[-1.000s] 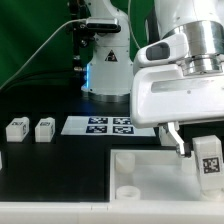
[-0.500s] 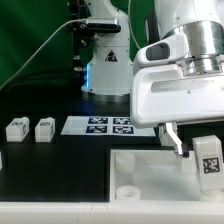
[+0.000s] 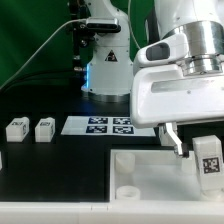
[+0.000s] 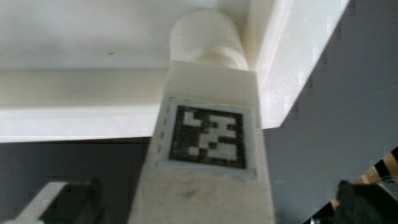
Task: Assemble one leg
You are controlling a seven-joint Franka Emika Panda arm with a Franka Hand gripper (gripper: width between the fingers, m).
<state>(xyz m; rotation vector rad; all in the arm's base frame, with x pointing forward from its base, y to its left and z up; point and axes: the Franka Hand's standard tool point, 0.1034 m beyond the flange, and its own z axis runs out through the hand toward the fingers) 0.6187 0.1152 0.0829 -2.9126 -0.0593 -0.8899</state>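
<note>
The leg (image 3: pixel 208 160) is a small white post with a black-and-white marker, upright at the corner of the large white tray (image 3: pixel 150 165) at the exterior view's right. In the wrist view the leg (image 4: pixel 206 140) fills the middle, its rounded end against the tray's corner (image 4: pixel 107 100). My gripper (image 3: pixel 203 150) straddles the leg. Its fingers (image 4: pixel 63 200) stand on either side with a gap to the leg on each side, so it looks open. Two more legs (image 3: pixel 16 127) (image 3: pixel 44 128) lie at the left.
The marker board (image 3: pixel 110 125) lies flat behind the tray. A robot base (image 3: pixel 105 70) stands at the back. A small white part (image 3: pixel 2 160) shows at the left edge.
</note>
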